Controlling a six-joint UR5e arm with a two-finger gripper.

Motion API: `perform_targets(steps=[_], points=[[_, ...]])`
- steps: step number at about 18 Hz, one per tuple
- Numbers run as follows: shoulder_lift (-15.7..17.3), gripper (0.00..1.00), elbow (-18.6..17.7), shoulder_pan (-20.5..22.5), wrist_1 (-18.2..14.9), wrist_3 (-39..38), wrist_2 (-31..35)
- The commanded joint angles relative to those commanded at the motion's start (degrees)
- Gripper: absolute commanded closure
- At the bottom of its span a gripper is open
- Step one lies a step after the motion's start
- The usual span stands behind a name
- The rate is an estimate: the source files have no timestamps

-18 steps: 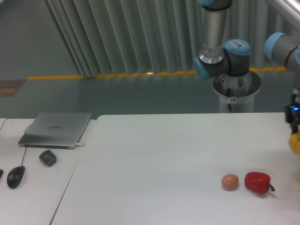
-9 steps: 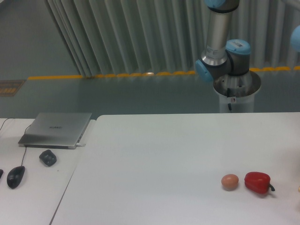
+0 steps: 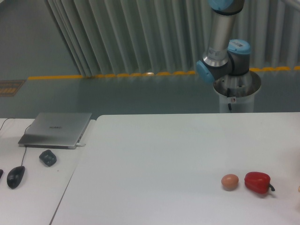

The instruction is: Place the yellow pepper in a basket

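Note:
The yellow pepper is out of view, and no basket shows in the frame. The gripper is out of view too, past the right edge. Only the arm's base and lower joints (image 3: 224, 61) show at the back right behind the table. A red pepper (image 3: 258, 182) and a tan egg (image 3: 229, 182) lie side by side on the white table (image 3: 164, 154) near its front right.
A closed grey laptop (image 3: 56, 129), a small dark object (image 3: 48, 157) and a black mouse (image 3: 15, 176) lie on the left table section. A sliver of something pale shows at the right edge (image 3: 298, 189).
One second ago the gripper with the yellow pepper showed at the right edge. It has moved out of the frame to the right, and the arm's upper links have swung out of view.

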Motion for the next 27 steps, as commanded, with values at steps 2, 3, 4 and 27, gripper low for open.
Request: perform_targets(steps=[2, 3, 4, 27], points=[[0.00, 0.00, -0.09, 0.00, 0.00, 0.00, 0.00], [0.00, 0.00, -0.09, -0.09, -0.09, 0.00, 0.00], [0.00, 0.00, -0.17, -0.17, 0.00, 0.00, 0.00], [2.55, 0.00, -3.60, -17.14, -11.95, -12.13, 8.44]])
